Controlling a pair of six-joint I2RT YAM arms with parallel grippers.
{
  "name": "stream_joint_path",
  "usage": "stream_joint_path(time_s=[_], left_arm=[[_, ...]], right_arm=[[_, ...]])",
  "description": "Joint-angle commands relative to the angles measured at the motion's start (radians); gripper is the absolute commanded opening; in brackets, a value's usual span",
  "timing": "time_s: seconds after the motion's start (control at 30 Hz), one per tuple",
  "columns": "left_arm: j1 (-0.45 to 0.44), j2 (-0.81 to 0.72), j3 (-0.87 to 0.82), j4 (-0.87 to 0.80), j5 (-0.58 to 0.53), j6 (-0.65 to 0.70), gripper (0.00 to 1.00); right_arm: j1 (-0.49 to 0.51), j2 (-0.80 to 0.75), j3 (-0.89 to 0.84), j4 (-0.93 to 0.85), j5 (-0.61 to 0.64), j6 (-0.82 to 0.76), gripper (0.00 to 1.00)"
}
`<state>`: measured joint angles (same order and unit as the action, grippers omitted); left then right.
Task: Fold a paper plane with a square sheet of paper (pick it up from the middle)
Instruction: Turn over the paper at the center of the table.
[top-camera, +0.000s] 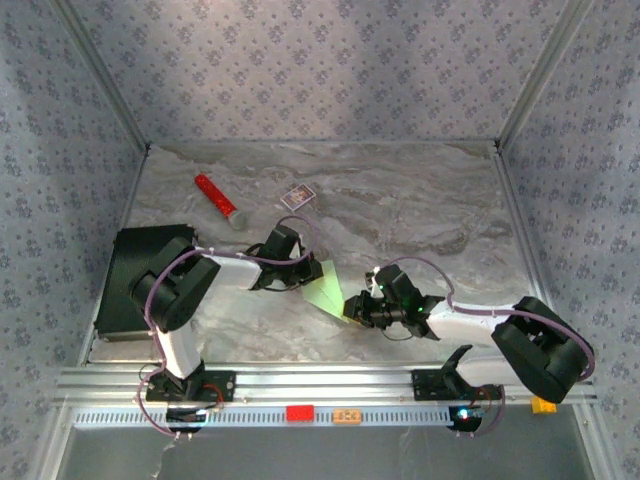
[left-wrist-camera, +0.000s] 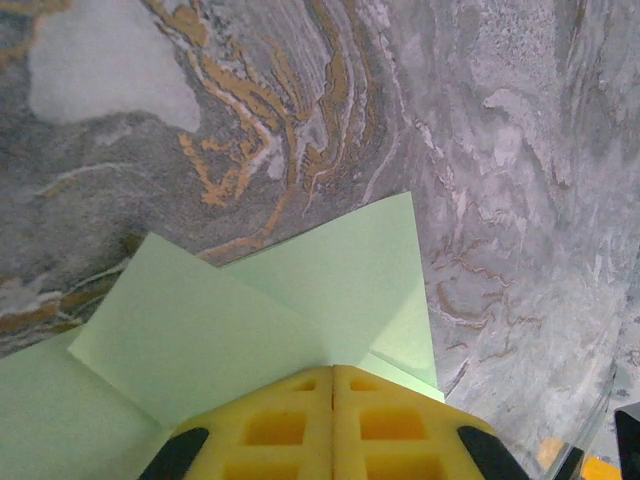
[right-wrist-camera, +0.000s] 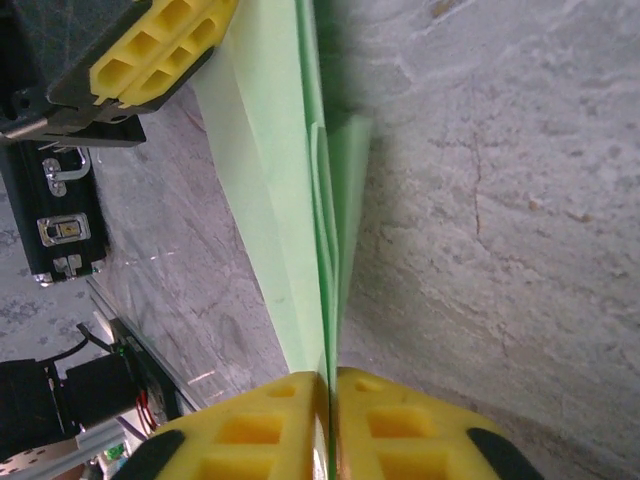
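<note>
The pale green paper (top-camera: 325, 287), folded to a smaller pointed shape, hangs between both grippers just above the marbled table (top-camera: 420, 210). My left gripper (top-camera: 305, 272) is shut, and the paper's flaps (left-wrist-camera: 250, 310) spread out from where its yellow pads (left-wrist-camera: 290, 425) meet. My right gripper (top-camera: 352, 308) is shut on the paper's lower end, with the folded layers (right-wrist-camera: 280, 200) running edge-on out of the seam between its pads (right-wrist-camera: 250, 430). In the right wrist view the left gripper's pads (right-wrist-camera: 160, 50) show at the paper's far end.
A red cylinder (top-camera: 218, 200) and a small purple-and-white card box (top-camera: 297, 197) lie at the back left of the table. A black case (top-camera: 130, 280) sits at the left edge, beside the left arm. Metal rails border the table's front.
</note>
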<state>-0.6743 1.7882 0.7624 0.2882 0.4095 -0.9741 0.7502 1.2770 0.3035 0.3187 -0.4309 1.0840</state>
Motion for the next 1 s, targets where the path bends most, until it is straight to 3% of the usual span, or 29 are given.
stream_joint_path(time_s=[0.0, 0.37, 0.73, 0.97], left_arm=[[0.007, -0.049, -0.008, -0.038, -0.008, -0.002, 0.09], [-0.002, -0.223, 0.043, -0.182, -0.058, 0.080, 0.40], [-0.012, -0.319, 0.043, -0.226, -0.124, 0.134, 0.46], [0.009, -0.443, 0.104, -0.439, -0.270, 0.291, 0.53]], right_arm=[[-0.010, -0.012, -0.006, -0.007, -0.011, -0.027, 0.11], [-0.046, -0.138, 0.026, -0.201, 0.033, -0.163, 0.06], [-0.053, -0.294, 0.174, -0.578, 0.291, -0.401, 0.05], [-0.009, -0.326, 0.268, -0.750, 0.493, -0.482, 0.04]])
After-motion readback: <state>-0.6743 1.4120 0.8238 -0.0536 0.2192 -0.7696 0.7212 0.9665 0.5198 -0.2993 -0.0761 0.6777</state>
